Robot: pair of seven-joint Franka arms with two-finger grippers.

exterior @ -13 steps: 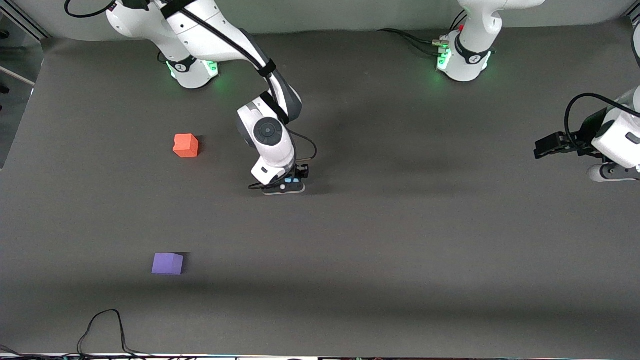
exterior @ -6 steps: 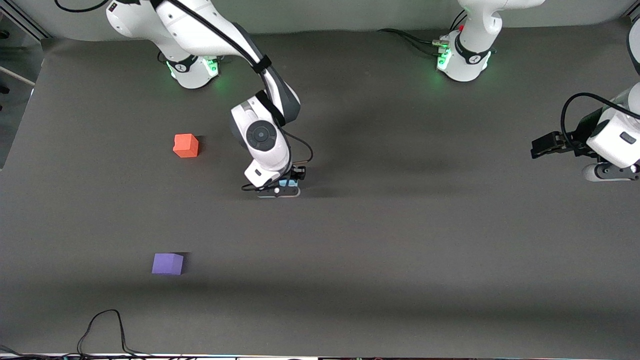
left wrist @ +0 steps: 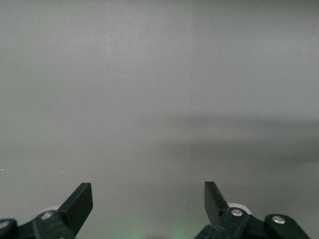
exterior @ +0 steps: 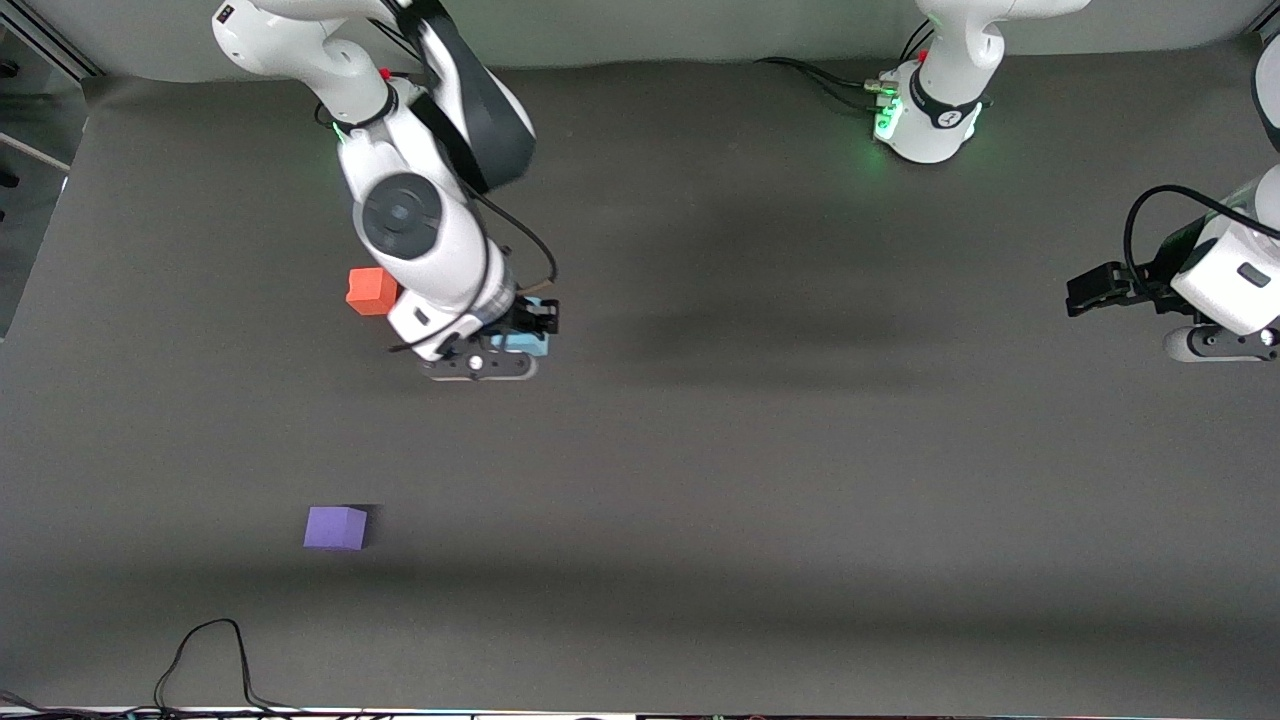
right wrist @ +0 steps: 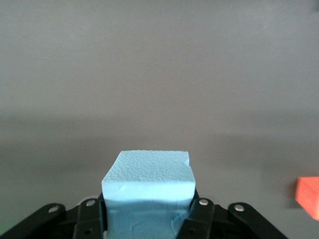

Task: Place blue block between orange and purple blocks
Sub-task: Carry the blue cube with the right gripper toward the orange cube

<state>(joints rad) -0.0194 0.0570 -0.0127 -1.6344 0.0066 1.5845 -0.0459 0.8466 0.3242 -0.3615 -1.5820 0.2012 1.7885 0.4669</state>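
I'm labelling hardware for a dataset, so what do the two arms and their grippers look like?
Both arms are glossy white with dark grey joint bands and rounded bases lit green. A black cable runs down the right arm to its black right gripper, with a grey disc on the wrist. The left arm carries a looping black cable; the left gripper has black wedge-tipped fingers.

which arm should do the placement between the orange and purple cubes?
Right. Its tool already grips the light-blue matte cube beside the orange-red cube; purple cube lies nearer the camera. Left tool waits open.

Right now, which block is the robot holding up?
The blue block, pinched in the right pincer. The orange block and purple block sit on the table.
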